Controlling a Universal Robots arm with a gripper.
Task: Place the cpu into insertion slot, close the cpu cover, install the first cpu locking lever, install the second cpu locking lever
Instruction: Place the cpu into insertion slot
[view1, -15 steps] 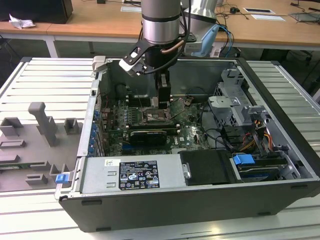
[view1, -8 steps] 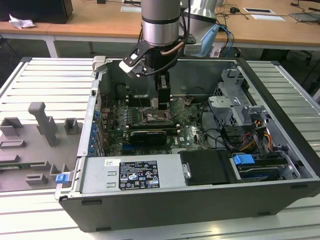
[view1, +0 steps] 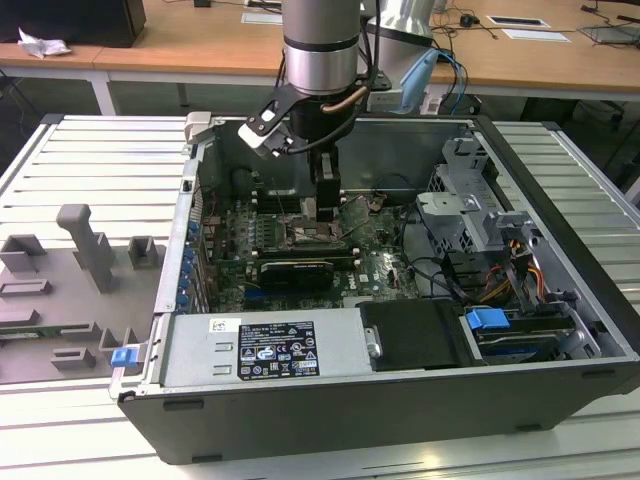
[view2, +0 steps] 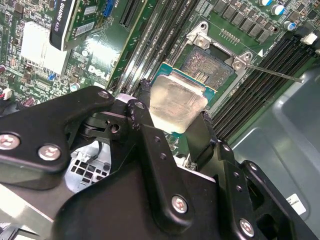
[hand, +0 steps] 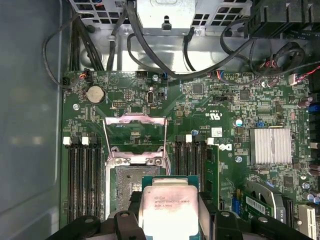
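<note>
Cpu: the cpu (view2: 177, 102) is hanging between the fingers, partly over the open socket (view2: 209, 64).
Gripper: the gripper (view2: 175, 114) is clenching the cpu by two opposite edges.
Cpu cover: the cpu cover (hand: 134, 131) is standing open, leaving the socket bare.
Surroundings: the arm is reaching into the computer case (view1: 560, 210), above the motherboard (hand: 200, 95).

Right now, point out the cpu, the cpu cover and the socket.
cpu (hand: 167, 212): first wrist view, middle of its metal top.
cpu cover (hand: 134, 118): first wrist view, bar at its free end.
socket (view2: 207, 65): second wrist view, its bare pin field.
</note>
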